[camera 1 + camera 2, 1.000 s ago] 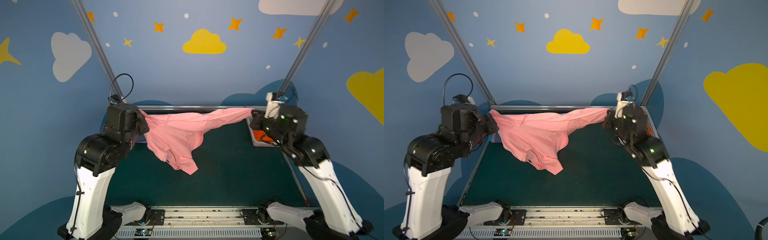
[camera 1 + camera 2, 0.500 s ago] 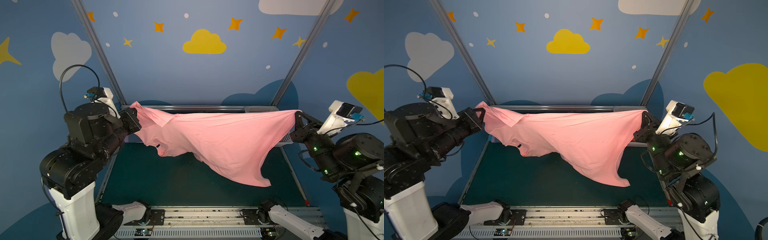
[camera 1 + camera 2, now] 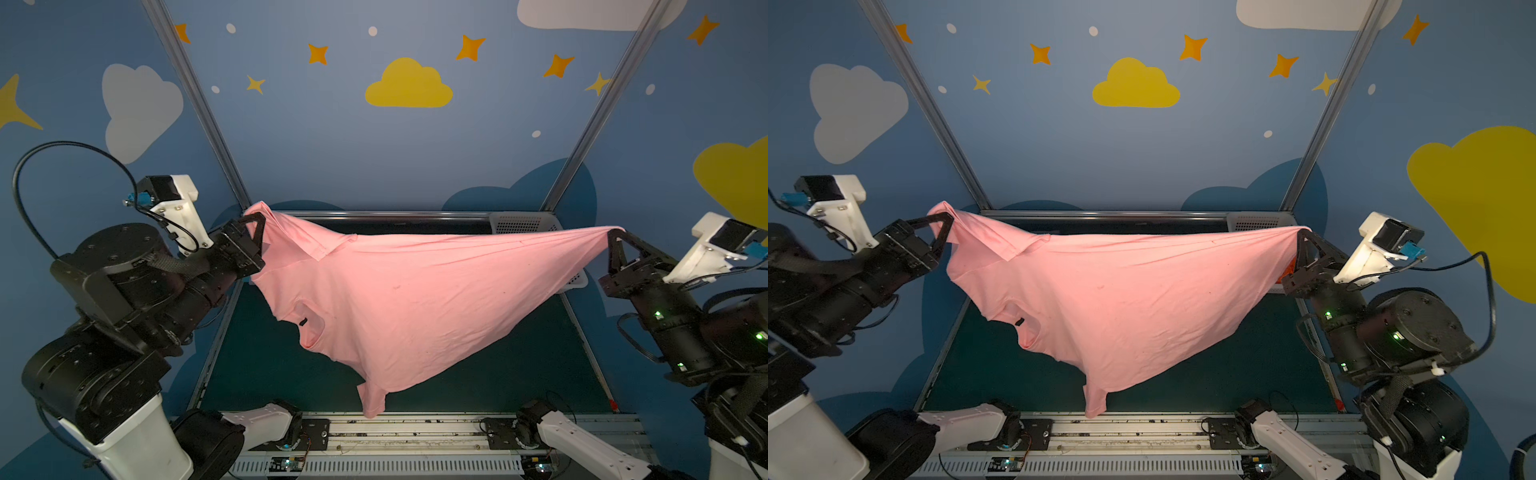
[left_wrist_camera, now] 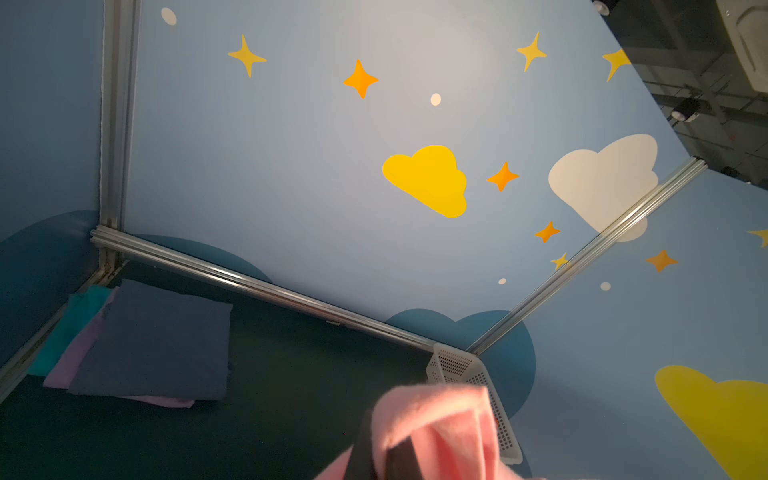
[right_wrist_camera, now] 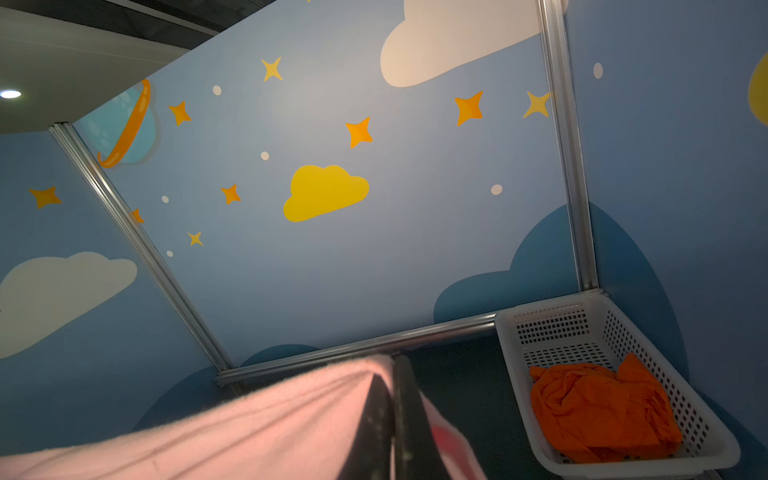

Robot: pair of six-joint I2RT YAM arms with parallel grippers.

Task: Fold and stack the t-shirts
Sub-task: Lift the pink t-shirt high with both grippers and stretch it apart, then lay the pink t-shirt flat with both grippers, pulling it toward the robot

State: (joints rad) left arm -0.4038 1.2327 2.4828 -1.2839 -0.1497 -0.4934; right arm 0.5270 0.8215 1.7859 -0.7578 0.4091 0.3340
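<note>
A light pink t-shirt hangs stretched in the air between both grippers, above the dark green table, its lowest corner dangling near the front rail. My left gripper is shut on its left corner, seen close up as pink cloth. My right gripper is shut on the opposite corner. An orange t-shirt lies crumpled in the white basket. A slate-blue t-shirt lies folded on a lavender t-shirt and a teal t-shirt.
The white perforated basket stands in the table's far right corner, partly behind the pink cloth. The folded stack sits in the far left corner, hidden in both top views. Aluminium frame posts and blue walls close in the table.
Both arms have pulled apart and toward the front, spreading the bunched pink t-shirt wide. It now hangs taut along its top edge, with its lower corner swung toward the front rail.
</note>
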